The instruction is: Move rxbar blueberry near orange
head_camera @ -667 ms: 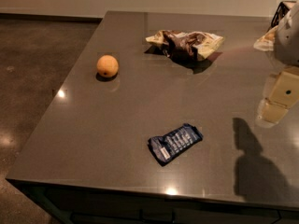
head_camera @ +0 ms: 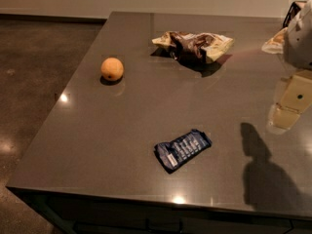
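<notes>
The rxbar blueberry (head_camera: 183, 149), a flat dark-blue wrapper with white print, lies on the grey table (head_camera: 122, 130) near the front edge, a little right of the middle. The orange (head_camera: 112, 69) sits at the table's left side, further back, well apart from the bar. My gripper (head_camera: 281, 120) hangs at the right edge of the view, above the table, to the right of the bar and behind it. It holds nothing that I can see. Its shadow (head_camera: 256, 145) falls on the table right of the bar.
A crumpled tan-and-brown chip bag (head_camera: 195, 45) lies at the back middle of the table. The pale shape at the back right is one of my gripper's fingers. The table's left and front edges drop to a dark floor (head_camera: 34, 82).
</notes>
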`<action>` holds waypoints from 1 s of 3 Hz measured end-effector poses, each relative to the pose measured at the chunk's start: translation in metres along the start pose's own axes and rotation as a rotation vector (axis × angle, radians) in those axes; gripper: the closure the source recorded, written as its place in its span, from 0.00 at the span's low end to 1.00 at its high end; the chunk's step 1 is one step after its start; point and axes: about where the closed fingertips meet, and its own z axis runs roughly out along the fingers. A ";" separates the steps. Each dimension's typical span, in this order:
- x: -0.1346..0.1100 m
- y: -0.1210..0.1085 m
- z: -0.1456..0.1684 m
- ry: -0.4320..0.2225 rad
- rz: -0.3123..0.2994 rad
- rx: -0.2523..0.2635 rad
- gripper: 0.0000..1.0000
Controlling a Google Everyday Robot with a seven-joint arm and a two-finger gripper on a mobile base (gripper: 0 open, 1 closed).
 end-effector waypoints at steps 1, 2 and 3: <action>-0.015 0.015 0.018 -0.007 -0.108 -0.051 0.00; -0.030 0.042 0.053 -0.008 -0.283 -0.120 0.00; -0.042 0.070 0.091 -0.004 -0.424 -0.191 0.00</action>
